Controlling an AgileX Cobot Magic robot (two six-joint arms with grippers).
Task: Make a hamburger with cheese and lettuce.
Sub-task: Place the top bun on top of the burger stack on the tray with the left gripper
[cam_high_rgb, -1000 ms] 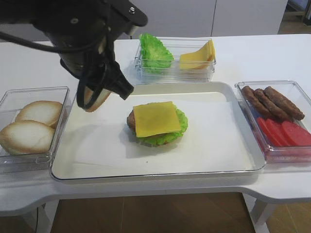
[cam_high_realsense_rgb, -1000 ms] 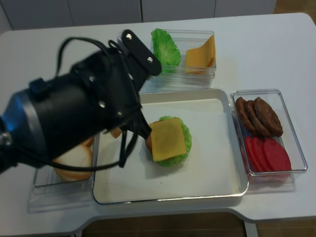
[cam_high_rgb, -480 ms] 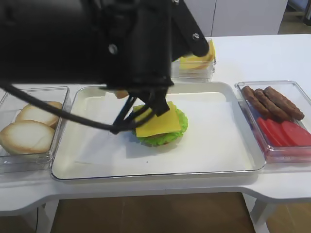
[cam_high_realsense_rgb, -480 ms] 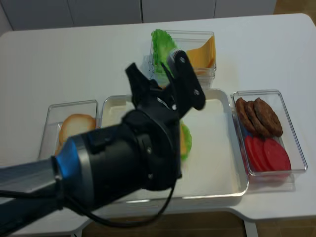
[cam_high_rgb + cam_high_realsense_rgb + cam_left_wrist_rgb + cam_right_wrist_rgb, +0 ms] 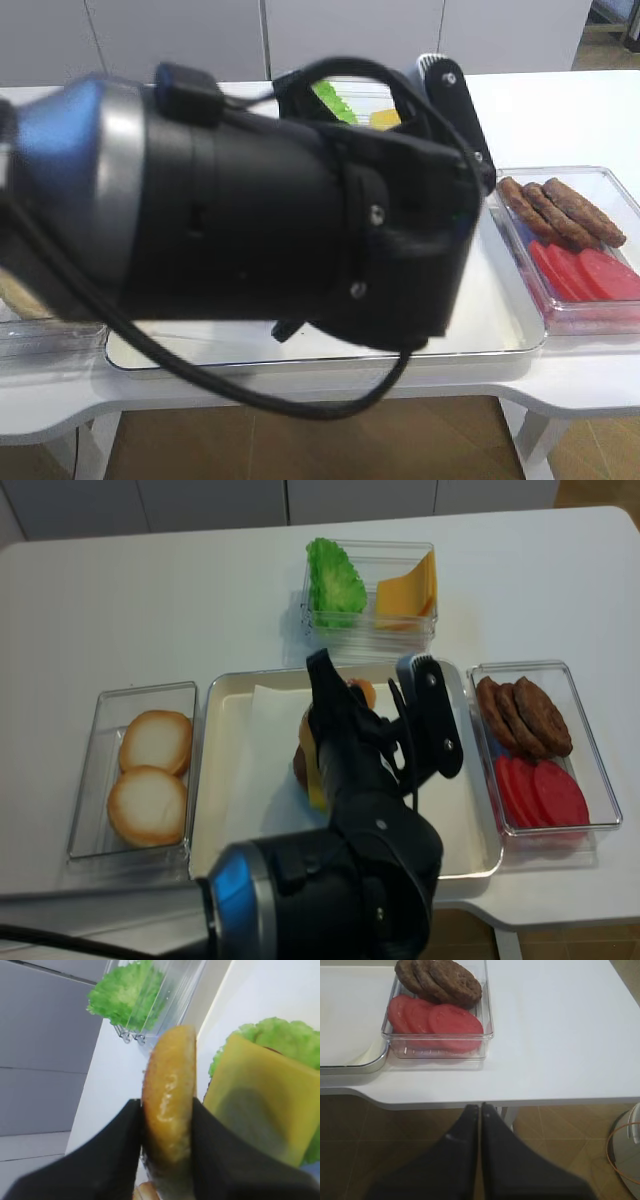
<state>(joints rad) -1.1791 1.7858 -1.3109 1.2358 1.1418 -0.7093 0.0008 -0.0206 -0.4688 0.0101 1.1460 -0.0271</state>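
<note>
Left jaws (image 5: 167,1125) clamped on bun top (image 5: 169,1110), edge-on beside cheese (image 5: 257,1100); right jaws (image 5: 480,1110) together, idle; could land tilted, dragging cheese off lettuce (image 5: 280,1035).

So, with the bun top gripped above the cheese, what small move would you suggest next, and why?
Probably turn the wrist so the bun top lies flat, then lower it. The left gripper is shut on the bun top, holding it on edge, beside the cheese rather than over it. The cheese lies bare on the lettuce, with nothing covering it yet.
</note>
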